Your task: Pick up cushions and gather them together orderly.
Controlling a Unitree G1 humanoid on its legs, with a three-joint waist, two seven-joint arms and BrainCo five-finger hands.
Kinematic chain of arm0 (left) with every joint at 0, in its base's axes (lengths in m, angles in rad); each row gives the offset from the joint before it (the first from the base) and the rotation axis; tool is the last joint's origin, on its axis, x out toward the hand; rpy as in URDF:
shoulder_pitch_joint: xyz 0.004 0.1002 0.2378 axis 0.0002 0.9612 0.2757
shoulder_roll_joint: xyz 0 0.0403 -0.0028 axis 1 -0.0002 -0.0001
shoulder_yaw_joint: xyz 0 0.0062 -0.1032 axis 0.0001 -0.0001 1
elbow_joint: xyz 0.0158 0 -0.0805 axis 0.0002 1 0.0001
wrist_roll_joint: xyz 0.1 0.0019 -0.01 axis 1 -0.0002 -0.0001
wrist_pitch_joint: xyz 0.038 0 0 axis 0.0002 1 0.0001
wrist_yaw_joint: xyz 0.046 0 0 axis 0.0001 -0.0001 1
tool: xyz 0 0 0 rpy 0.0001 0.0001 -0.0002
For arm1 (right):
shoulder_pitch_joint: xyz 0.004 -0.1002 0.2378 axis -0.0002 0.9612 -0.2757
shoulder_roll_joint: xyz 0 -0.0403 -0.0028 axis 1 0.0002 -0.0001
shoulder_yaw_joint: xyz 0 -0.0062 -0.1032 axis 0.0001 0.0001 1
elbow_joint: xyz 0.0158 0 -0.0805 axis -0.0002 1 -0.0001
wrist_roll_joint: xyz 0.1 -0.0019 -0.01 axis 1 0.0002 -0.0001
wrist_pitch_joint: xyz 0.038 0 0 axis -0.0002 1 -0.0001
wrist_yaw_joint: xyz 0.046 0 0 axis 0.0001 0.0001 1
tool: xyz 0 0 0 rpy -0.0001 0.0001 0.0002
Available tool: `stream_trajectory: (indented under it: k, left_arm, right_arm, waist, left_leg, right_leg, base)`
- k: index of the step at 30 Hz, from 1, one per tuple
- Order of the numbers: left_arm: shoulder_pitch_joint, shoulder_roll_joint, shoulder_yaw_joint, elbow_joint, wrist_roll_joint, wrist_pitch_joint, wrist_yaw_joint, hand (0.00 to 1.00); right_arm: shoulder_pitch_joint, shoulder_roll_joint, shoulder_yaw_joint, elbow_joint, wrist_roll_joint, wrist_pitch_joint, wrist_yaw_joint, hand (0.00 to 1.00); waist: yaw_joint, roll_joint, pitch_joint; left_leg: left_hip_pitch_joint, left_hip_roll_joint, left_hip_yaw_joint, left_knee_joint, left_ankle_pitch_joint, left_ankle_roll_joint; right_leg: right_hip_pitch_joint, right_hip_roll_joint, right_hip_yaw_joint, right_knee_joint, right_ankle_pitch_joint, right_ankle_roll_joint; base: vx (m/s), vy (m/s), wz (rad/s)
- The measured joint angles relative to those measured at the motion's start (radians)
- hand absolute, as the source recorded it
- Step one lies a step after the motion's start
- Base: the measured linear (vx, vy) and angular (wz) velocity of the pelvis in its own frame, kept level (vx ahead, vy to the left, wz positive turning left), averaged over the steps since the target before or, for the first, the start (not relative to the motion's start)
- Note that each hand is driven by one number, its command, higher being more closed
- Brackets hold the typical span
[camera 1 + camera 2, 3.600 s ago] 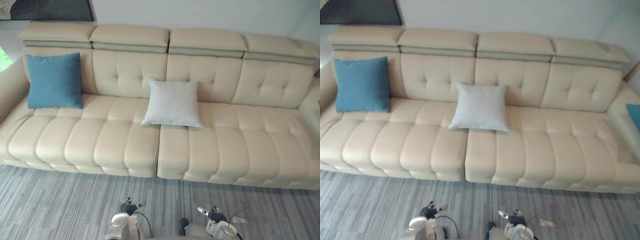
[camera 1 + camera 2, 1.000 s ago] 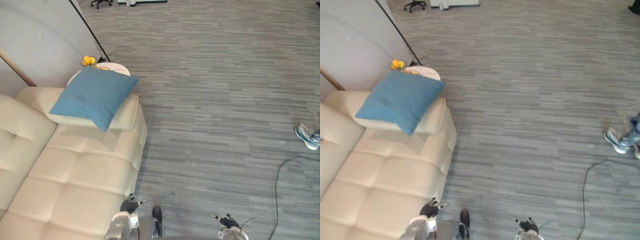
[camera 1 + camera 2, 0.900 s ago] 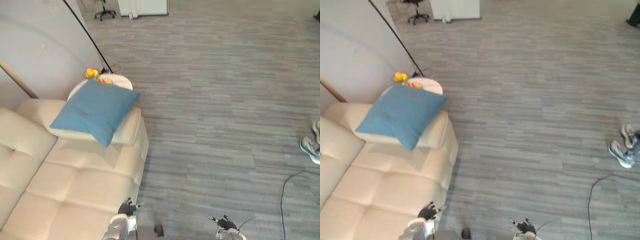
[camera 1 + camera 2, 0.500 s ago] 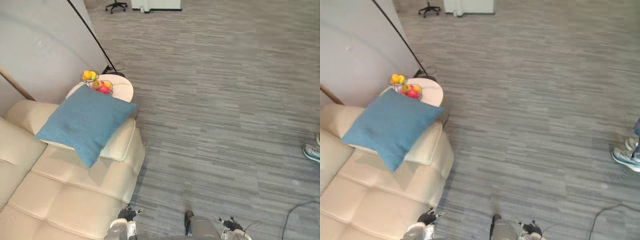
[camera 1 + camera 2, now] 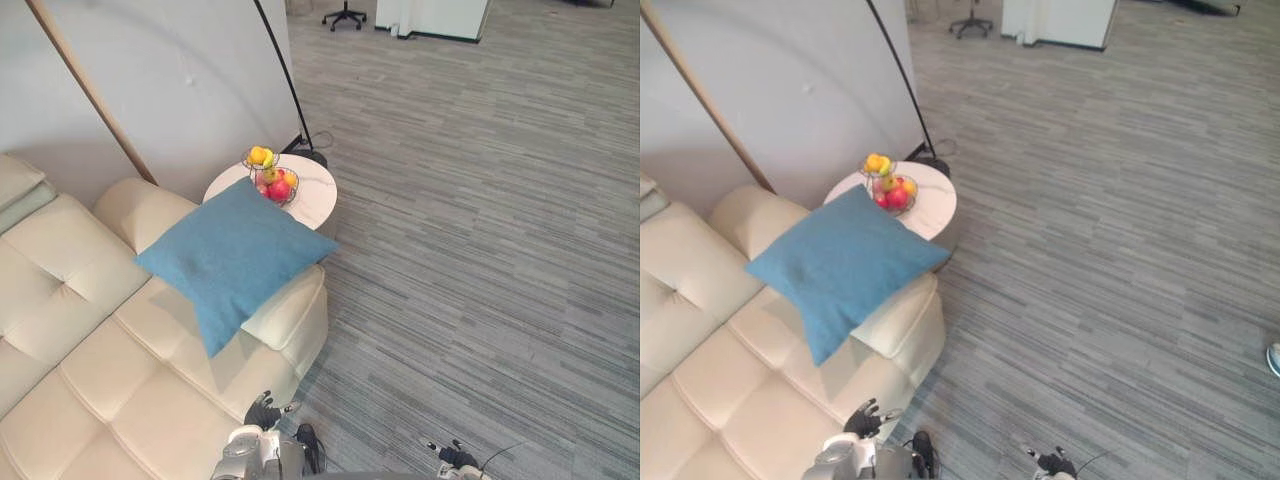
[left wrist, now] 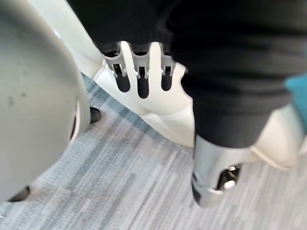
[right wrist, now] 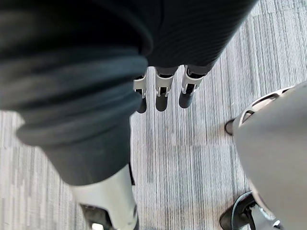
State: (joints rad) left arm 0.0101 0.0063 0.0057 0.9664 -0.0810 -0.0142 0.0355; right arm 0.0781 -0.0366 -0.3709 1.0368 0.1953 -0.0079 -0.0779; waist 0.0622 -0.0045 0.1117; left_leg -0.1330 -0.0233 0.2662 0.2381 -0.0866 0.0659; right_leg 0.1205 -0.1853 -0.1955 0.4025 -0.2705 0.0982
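- Your left hand [image 5: 262, 412] hangs low, fingers loosely straight, holding nothing.
- Your right hand [image 5: 455, 458] hangs likewise, relaxed and empty.
- The blue cushion [image 5: 232, 257] lies tilted on the sofa armrest [image 5: 295, 312], well ahead of your left hand.

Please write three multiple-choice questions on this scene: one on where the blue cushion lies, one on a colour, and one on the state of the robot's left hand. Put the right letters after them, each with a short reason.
1. Where does the blue cushion lie?
A. on the floor
B. on the sofa's armrest
C. under the sofa

2. What colour is the top of the round table?
A. black
B. white
C. green

3. How is the left hand?
A. open and empty
B. curled round the cushion
C. pinching a fruit

Answers: 1 B, the cushion rests tilted on the armrest. 2 B, its top shows white. 3 A, its fingers are straight and hold nothing.
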Motion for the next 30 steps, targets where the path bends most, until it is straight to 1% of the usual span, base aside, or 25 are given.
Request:
stream_trajectory:
  k: [1, 2, 3, 4, 5, 7, 8, 9, 10, 11, 12, 13, 14, 15, 17, 18, 19, 21, 23, 24, 25, 26, 27, 28, 30]
  left_arm:
    - [0.0, -0.001, -0.007, 0.001, 0.0, 0.0, 0.0, 0.0]
    - [0.001, 0.0, -0.027, 0.0, -0.001, 0.003, -0.001, 0.0]
    - [0.003, 0.012, -0.028, 0.002, -0.001, 0.011, -0.002, 0.0]
    - [0.005, 0.014, -0.028, 0.003, -0.001, 0.011, -0.001, 0.0]
    - [0.006, 0.02, -0.028, 0.003, -0.001, 0.013, -0.001, 0.0]
    - [0.008, 0.021, -0.026, 0.005, -0.001, 0.019, 0.0, 0.0]
    - [0.009, 0.019, -0.026, 0.006, -0.003, 0.021, 0.0, 0.0]
    - [0.008, 0.017, -0.026, 0.006, -0.004, 0.021, 0.0, 0.0]
    - [0.008, 0.013, -0.025, 0.006, -0.008, 0.021, 0.001, 0.0]
    - [0.006, 0.009, -0.022, 0.007, -0.009, 0.021, 0.001, 0.0]
    - [0.005, 0.007, -0.021, 0.007, -0.009, 0.021, 0.001, 0.0]
    - [0.004, 0.003, -0.003, 0.007, -0.008, 0.021, 0.001, 0.0]
    - [0.002, -0.001, 0.007, 0.009, -0.007, 0.02, 0.001, 0.0]
    - [0.003, -0.026, 0.018, 0.016, 0.001, 0.019, 0.0, 0.0]
    - [0.016, -0.047, 0.017, 0.016, 0.001, 0.019, -0.001, 0.0]
    - [0.015, -0.054, 0.017, 0.015, 0.001, 0.019, -0.001, 0.0]
    - [0.014, -0.054, 0.018, 0.015, 0.001, 0.019, -0.001, 0.0]
    - [0.009, -0.055, 0.015, 0.014, 0.001, 0.02, 0.0, 0.0]
    - [-0.002, -0.053, -0.009, 0.015, 0.001, 0.02, -0.001, 0.0]
    - [-0.003, -0.052, -0.012, 0.015, 0.001, 0.02, -0.001, 0.0]
    - [-0.001, -0.051, -0.03, 0.016, 0.001, 0.02, 0.0, 0.0]
    - [-0.003, -0.048, -0.036, 0.015, 0.001, 0.019, 0.0, 0.0]
    - [-0.003, -0.041, -0.044, 0.014, 0.0, 0.016, 0.001, 0.0]
    - [-0.004, -0.036, -0.047, 0.015, 0.0, 0.016, 0.001, 0.0]
    - [0.005, -0.004, -0.066, 0.029, 0.0, 0.016, 0.001, 0.0]
  right_arm:
    - [0.005, -0.002, -0.001, 0.0, -0.001, 0.0, 0.001, 0.0]
    - [0.02, 0.0, 0.005, -0.003, -0.001, 0.001, 0.004, 0.0]
    - [0.025, 0.006, 0.017, -0.021, 0.0, 0.0, 0.014, 0.0]
    - [0.026, 0.006, 0.022, -0.03, -0.001, 0.0, 0.015, 0.0]
    - [0.026, 0.008, 0.025, -0.045, -0.001, -0.001, 0.02, 0.0]
    - [0.024, 0.01, 0.034, -0.044, -0.001, -0.002, 0.021, 0.0]
    - [0.02, 0.014, 0.034, -0.045, 0.0, -0.007, 0.021, 0.0]
    - [0.019, 0.015, 0.034, -0.045, 0.0, -0.009, 0.021, 0.0]
    - [0.019, 0.016, 0.034, -0.044, 0.001, -0.01, 0.02, 0.0]
    - [0.02, 0.019, 0.034, -0.041, 0.002, -0.011, 0.019, 0.0]
    - [0.021, 0.019, 0.034, -0.04, 0.003, -0.011, 0.019, 0.0]
    - [0.032, 0.028, 0.035, -0.04, 0.004, -0.011, 0.018, 0.0]
    - [0.032, 0.032, 0.03, -0.039, 0.012, -0.012, 0.018, 0.0]
    - [0.034, 0.02, 0.013, -0.039, 0.019, -0.011, 0.017, 0.0]
    - [0.031, 0.009, 0.011, -0.04, 0.02, -0.01, 0.018, 0.0]
    - [0.029, -0.002, 0.017, -0.038, 0.02, -0.008, 0.018, 0.0]
    - [0.029, -0.002, 0.02, -0.039, 0.02, -0.008, 0.018, 0.0]
    - [0.028, 0.001, 0.02, -0.039, 0.02, -0.007, 0.017, 0.0]
    - [0.034, 0.001, 0.018, -0.038, 0.023, -0.006, 0.016, 0.0]
    - [0.036, 0.001, 0.018, -0.038, 0.024, -0.006, 0.016, 0.0]
    - [0.039, -0.004, 0.011, -0.038, 0.028, -0.006, 0.016, 0.0]
    - [0.039, -0.005, 0.007, -0.037, 0.043, -0.005, 0.015, 0.0]
    - [0.034, 0.0, 0.001, -0.037, 0.044, -0.004, 0.016, 0.0]
    - [0.032, 0.004, 0.002, -0.037, 0.044, -0.004, 0.017, 0.0]
    - [0.039, 0.007, 0.001, -0.033, 0.044, -0.004, 0.017, 0.0]
  waist:
    - [-0.001, -0.001, -0.001]
    - [-0.004, 0.0, 0.0]
    - [-0.007, -0.003, -0.001]
    - [-0.003, -0.003, -0.001]
    - [-0.002, 0.003, 0.001]
    - [-0.002, 0.008, -0.001]
    - [-0.007, 0.008, -0.002]
    - [-0.008, 0.008, -0.003]
    - [-0.007, 0.009, -0.002]
    - [-0.008, 0.009, -0.001]
    - [-0.008, 0.008, -0.001]
    - [-0.011, -0.013, -0.008]
    - [-0.013, -0.019, -0.008]
    - [-0.012, 0.017, -0.015]
    - [-0.013, 0.041, -0.021]
    - [-0.01, 0.053, -0.022]
    - [-0.009, 0.053, -0.022]
    - [-0.008, 0.042, -0.019]
    - [-0.02, 0.025, -0.009]
    - [-0.022, 0.025, -0.01]
    - [-0.024, 0.029, -0.012]
    - [-0.022, 0.027, -0.011]
    - [-0.017, 0.027, -0.015]
    - [-0.016, 0.028, -0.015]
    - [-0.017, 0.018, -0.022]
  left_leg:
    - [0.023, -0.01, -0.009, -0.01, -0.008, 0.0]
    - [0.072, -0.022, -0.038, -0.029, -0.026, -0.001]
    - [0.119, -0.029, -0.068, -0.036, -0.049, -0.003]
    - [0.136, -0.03, -0.076, -0.043, -0.052, -0.005]
    - [0.199, -0.028, -0.096, -0.084, -0.055, -0.009]
    - [0.246, -0.019, -0.131, -0.116, -0.058, -0.013]
    - [0.262, -0.006, -0.168, -0.123, -0.065, -0.021]
    - [0.264, 0.003, -0.19, -0.123, -0.07, -0.026]
    - [0.259, 0.02, -0.228, -0.111, -0.084, -0.04]
    - [0.253, 0.039, -0.285, -0.081, -0.11, -0.063]
    - [0.243, 0.044, -0.305, -0.065, -0.121, -0.071]
    - [0.202, 0.037, -0.375, 0.003, -0.168, -0.104]
    - [0.197, 0.037, -0.398, 0.029, -0.182, -0.114]
    - [0.19, 0.069, -0.434, 0.052, -0.188, -0.131]
    - [0.182, 0.089, -0.436, 0.055, -0.173, -0.154]
    - [0.165, 0.11, -0.417, 0.057, -0.152, -0.175]
    - [0.161, 0.116, -0.403, 0.057, -0.143, -0.174]
    - [0.143, 0.13, -0.339, 0.048, -0.112, -0.167]
    - [0.131, 0.14, -0.161, 0.016, -0.071, -0.119]
    - [0.133, 0.142, -0.133, 0.006, -0.066, -0.116]
    - [0.136, 0.139, -0.071, -0.031, -0.049, -0.131]
    - [0.136, 0.131, -0.073, -0.052, -0.032, -0.152]
    - [0.141, 0.112, -0.086, -0.081, -0.016, -0.142]
    - [0.143, 0.109, -0.086, -0.089, -0.013, -0.14]
    - [0.177, 0.09, -0.086, -0.153, 0.01, -0.134]
  right_leg:
    - [-0.025, -0.011, 0.016, 0.09, 0.012, 0.022]
    - [-0.105, -0.029, 0.061, 0.306, 0.064, 0.086]
    - [-0.176, -0.035, 0.095, 0.483, 0.077, 0.095]
    - [-0.192, -0.036, 0.099, 0.514, 0.072, 0.092]
    - [-0.234, -0.034, 0.098, 0.556, 0.042, 0.083]
    - [-0.271, -0.023, 0.097, 0.499, 0.006, 0.057]
    - [-0.301, 0.0, 0.117, 0.415, -0.009, 0.041]
    - [-0.312, 0.021, 0.142, 0.352, -0.008, 0.04]
    - [-0.317, 0.068, 0.21, 0.242, -0.005, 0.039]
    - [-0.317, 0.126, 0.33, 0.102, 0.014, 0.023]
    - [-0.311, 0.146, 0.381, 0.056, 0.027, 0.02]
    - [-0.283, 0.168, 0.491, -0.064, 0.086, 0.026]
    - [-0.278, 0.171, 0.478, -0.048, 0.122, 0.002]
    - [-0.266, 0.174, 0.382, -0.019, 0.09, -0.033]
    - [-0.251, 0.171, 0.322, -0.015, 0.075, -0.051]
    - [-0.231, 0.165, 0.253, -0.015, 0.061, -0.072]
    - [-0.224, 0.162, 0.23, -0.018, 0.058, -0.076]
    - [-0.207, 0.143, 0.159, -0.025, 0.05, -0.09]
    - [-0.171, 0.091, 0.035, -0.051, 0.047, -0.094]
    - [-0.167, 0.086, 0.022, -0.054, 0.047, -0.094]
    - [-0.16, 0.07, -0.021, -0.057, 0.041, -0.084]
    - [-0.161, 0.063, -0.024, -0.053, 0.036, -0.075]
    - [-0.16, 0.054, -0.024, -0.059, 0.04, -0.068]
    - [-0.158, 0.051, -0.022, -0.062, 0.042, -0.065]
    - [-0.135, 0.048, -0.013, -0.101, 0.062, -0.051]
  base:
    - [0.37, 0.127, 0.62]
    - [0.43, 0.103, 0.69]
    - [0.35, 0.077, 0.62]
    - [0.4, 0.038, 0.5]
    - [0.2, 0.004, 0.29]
    - [0.27, -0.06, 0.57]
    - [0.27, -0.138, 0.82]
    - [0.26, -0.214, 0.92]
    - [0.24, -0.263, 1.02]
    - [0.25, -0.295, 1.04]
    - [0.26, -0.434, 1.42]
    - [0.16, -0.31, 1.18]
    - [0.24, -0.438, 1.6]
    - [0.19, -0.268, 1.07]
    - [0.23, -0.333, 1.23]
    - [0.14, -0.262, 1.25]
    - [0.08, -0.24, 1.17]
    - [0.04, -0.197, 1.08]
    - [-0.03, -0.141, 1.55]
    - [-0.06, -0.043, 1.36]
    - [-0.06, -0.009, 0.91]
    - [-0.06, 0.044, 0.87]
    - [-0.05, 0.06, 0.33]
    - [-0.07, 0.097, 0.08]
    - [-0.06, 0.106, -0.1]
